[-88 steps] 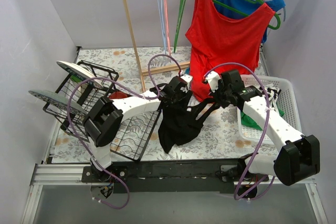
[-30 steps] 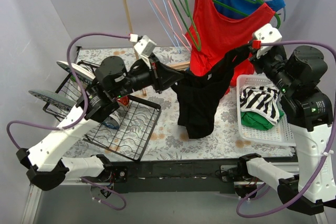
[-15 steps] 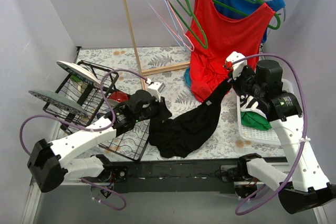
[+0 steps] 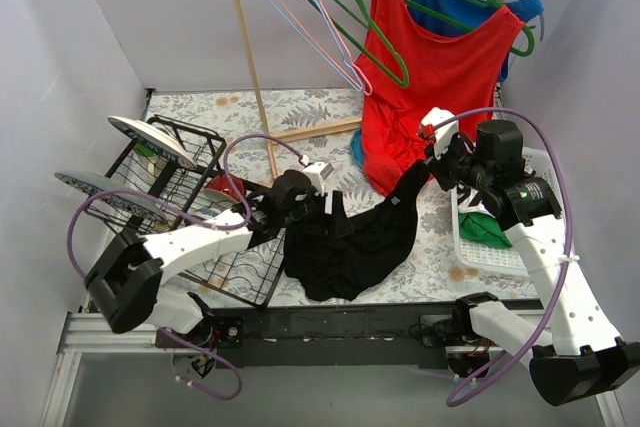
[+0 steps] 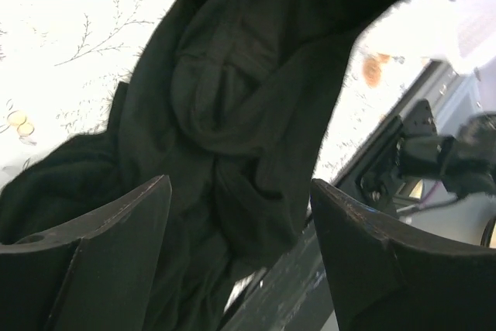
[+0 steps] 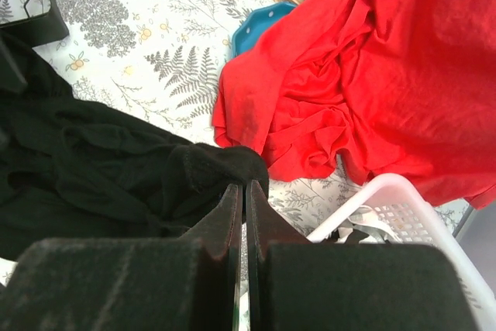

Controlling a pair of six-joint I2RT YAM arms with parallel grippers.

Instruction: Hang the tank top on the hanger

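Observation:
The black tank top (image 4: 350, 242) lies crumpled on the flowered table, one end lifted to the right. My right gripper (image 4: 432, 162) is shut on that end; in the right wrist view its closed fingers (image 6: 232, 207) pinch the black fabric (image 6: 194, 172). My left gripper (image 4: 335, 209) is open just above the left part of the heap. In the left wrist view (image 5: 240, 222) the spread fingers (image 5: 101, 261) frame the black cloth (image 5: 232, 114) without gripping it. The green hanger (image 4: 365, 32) hangs empty and tilted on the back rail.
A red tank top (image 4: 430, 67) hangs on another green hanger, with a blue garment behind it. Thin pink and light-blue hangers (image 4: 305, 17) hang beside a wooden post (image 4: 250, 67). A white basket (image 4: 545, 182) holds clothes at right. A wire dish rack (image 4: 170, 182) stands at left.
My left gripper has let go of the tank top and risen a little above it. The right gripper has risen, still holding its end. The hangers on the rail have swung.

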